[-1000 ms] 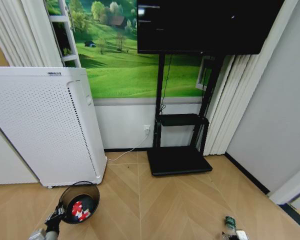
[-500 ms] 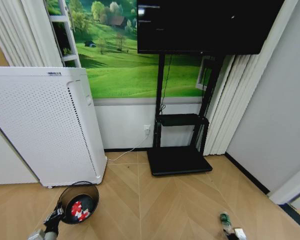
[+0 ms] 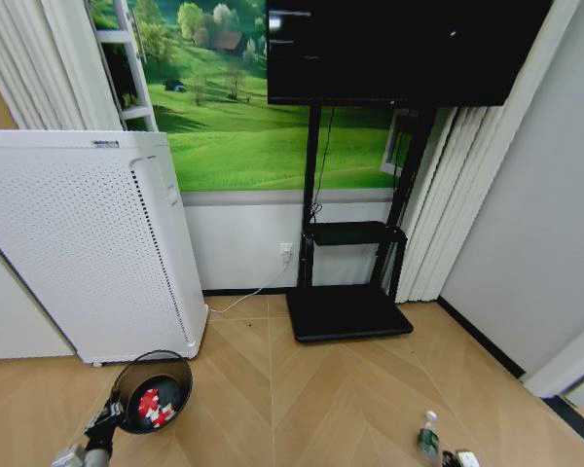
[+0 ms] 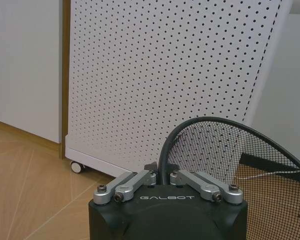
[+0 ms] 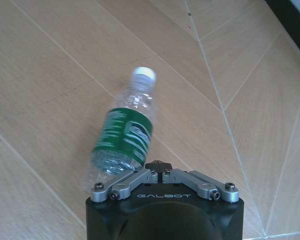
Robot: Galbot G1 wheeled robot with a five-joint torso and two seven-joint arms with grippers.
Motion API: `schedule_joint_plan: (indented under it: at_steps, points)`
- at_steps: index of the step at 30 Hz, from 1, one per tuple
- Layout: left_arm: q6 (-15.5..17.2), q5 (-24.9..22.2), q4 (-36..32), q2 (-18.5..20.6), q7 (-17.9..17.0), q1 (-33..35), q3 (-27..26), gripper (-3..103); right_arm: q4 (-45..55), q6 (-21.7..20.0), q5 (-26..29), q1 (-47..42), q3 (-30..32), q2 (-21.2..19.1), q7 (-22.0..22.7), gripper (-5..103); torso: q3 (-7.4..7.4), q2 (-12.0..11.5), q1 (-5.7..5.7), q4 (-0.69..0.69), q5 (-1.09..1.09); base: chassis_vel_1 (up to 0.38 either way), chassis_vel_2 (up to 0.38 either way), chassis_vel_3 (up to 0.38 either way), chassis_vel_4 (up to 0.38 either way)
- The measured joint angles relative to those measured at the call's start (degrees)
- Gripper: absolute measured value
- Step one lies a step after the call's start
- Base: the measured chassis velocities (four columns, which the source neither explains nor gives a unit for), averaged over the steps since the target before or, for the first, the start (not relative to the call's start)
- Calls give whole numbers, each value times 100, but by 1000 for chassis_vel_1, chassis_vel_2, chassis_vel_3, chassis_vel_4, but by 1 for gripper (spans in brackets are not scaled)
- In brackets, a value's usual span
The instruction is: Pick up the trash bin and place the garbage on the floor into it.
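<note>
Just beyond right gripper (image 5: 162,172) jaws, plastic bottle (image 5: 124,131), on floor (image 5: 50,70)

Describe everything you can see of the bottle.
The bottle is small, clear plastic with a white cap and a green label around its middle. It looks empty or nearly so. The right tool is shut and empty near its lower end, and the bottle lies on the floor, cap pointing away from the tool. In the head view it lies at the lower right.
</note>
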Motion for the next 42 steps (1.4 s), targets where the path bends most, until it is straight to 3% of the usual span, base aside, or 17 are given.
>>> schedule_joint_plan:
  at_steps: [6, 10, 12, 16, 18, 19, 23, 25, 26, 32, 35, 42]
  points:
    - [-4, 28, -36, -37, 3, 17, 5, 6, 78, 10, 25, 50, 2, -104, 106, 24, 0, 0, 0, 0, 0, 0, 0, 0, 0]
    - [-4, 40, -50, -52, 3, 21, 9, 6, 103, 12, 42, 56, 10, -147, 109, 29, 0, 0, 0, 0, 0, 0, 0, 0, 0]
    - [-5, 48, -58, -67, 3, 26, 10, 6, 181, 14, 92, 20, 20, -213, 98, 45, 1, 0, 0, 0, 0, 0, 0, 0, 0]
    - [-5, 67, -57, -82, 2, 19, 12, 6, 269, 18, 104, -51, 65, -255, 80, 51, 1, 0, 0, 0, 1, 0, 0, 0, 0]
    - [-4, 81, -65, -99, -1, 13, 14, 6, 401, 30, 107, -183, 127, -303, 70, 62, 1, 0, 0, 0, 0, 0, 0, 0, 0]
    - [-4, 81, -65, -99, -1, 13, 14, 6, 401, 30, 107, -183, 127, -303, 70, 62, 1, 0, 0, 0, 0, 0, 0, 0, 0]
    - [9, 134, -95, -148, -9, -14, 23, 6, 689, 244, 112, -454, 215, -452, -35, 84, 1, 0, 0, 0, 2, 0, 0, 0, 0]
    - [11, 141, -95, -157, -10, -20, 25, 6, 731, 285, 115, -491, 221, -488, -66, 84, 1, 0, 0, 0, 2, 0, 0, 0, 0]
    - [13, 168, -95, -192, -13, -40, 31, 6, 826, 405, 128, -564, 233, -597, -189, 94, 1, -1, 0, -1, 1, 0, 0, 0, 0]
    - [19, 248, -94, -299, -17, -95, 61, 6, 958, 697, 112, -697, 229, -882, -564, 100, 1, 0, 0, 0, 0, 0, 0, 0, 0]
    - [24, 281, -46, -386, -22, -170, 81, 6, 939, 910, -125, -787, 267, -1054, -984, 100, 1, -1, 0, 0, 0, 0, 0, 0, 0]
    - [22, 268, 85, -436, -27, -212, 83, 6, 790, 1041, -323, -795, 290, -1002, -1201, 100, 1, -1, 0, 0, 1, 0, 0, 0, 0]
